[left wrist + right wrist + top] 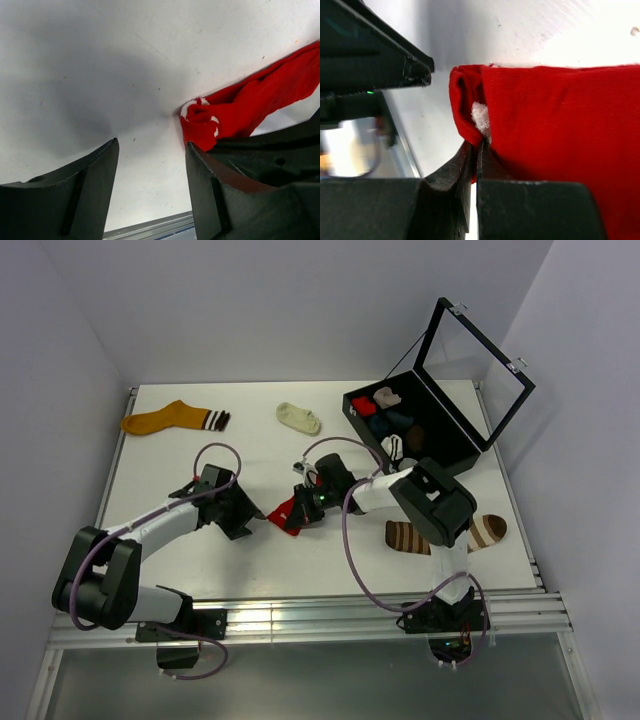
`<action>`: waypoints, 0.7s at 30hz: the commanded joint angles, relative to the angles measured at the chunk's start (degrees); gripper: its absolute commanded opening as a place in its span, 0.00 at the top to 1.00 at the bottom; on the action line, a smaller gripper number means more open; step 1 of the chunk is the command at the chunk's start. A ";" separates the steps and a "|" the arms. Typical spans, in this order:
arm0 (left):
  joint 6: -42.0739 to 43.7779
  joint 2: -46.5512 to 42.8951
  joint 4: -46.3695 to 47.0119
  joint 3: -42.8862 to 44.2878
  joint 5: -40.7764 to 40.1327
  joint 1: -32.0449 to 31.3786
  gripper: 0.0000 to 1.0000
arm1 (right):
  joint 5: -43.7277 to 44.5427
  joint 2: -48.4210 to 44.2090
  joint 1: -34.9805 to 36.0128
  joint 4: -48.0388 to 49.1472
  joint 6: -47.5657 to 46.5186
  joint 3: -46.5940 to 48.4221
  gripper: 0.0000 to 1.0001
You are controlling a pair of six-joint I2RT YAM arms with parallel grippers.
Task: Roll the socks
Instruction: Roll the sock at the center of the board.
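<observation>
Red sock (285,512): you are seeing it lying mid-tabletop (250,460) between the two arms, its end toward the left hand (152,150) bunching into a small roll. Right hand (475,147): it is pinching the sock's folded edge, jaws closed on the fabric. Left hand: it is standing wide with nothing between its fingers, one finger just beside the roll. Cream sock (298,417) and orange sock (170,420) are lying at the far side. Brown striped sock (410,537) is lying partly under the right arm. Open black case (460,445) is holding more socks.

overhead view from high behind, wrist views close, sharing red sock (560,135)
</observation>
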 commanded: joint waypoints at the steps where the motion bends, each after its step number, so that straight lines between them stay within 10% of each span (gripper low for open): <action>1: -1.55 -0.68 3.53 -0.17 2.43 -0.65 0.39 | -5.58 3.59 -1.60 4.76 7.78 -2.11 1.00; 21: -0.23 11.54 10.30 3.44 3.40 -3.02 0.47 | -8.31 8.87 -4.59 8.55 12.62 -3.52 1.00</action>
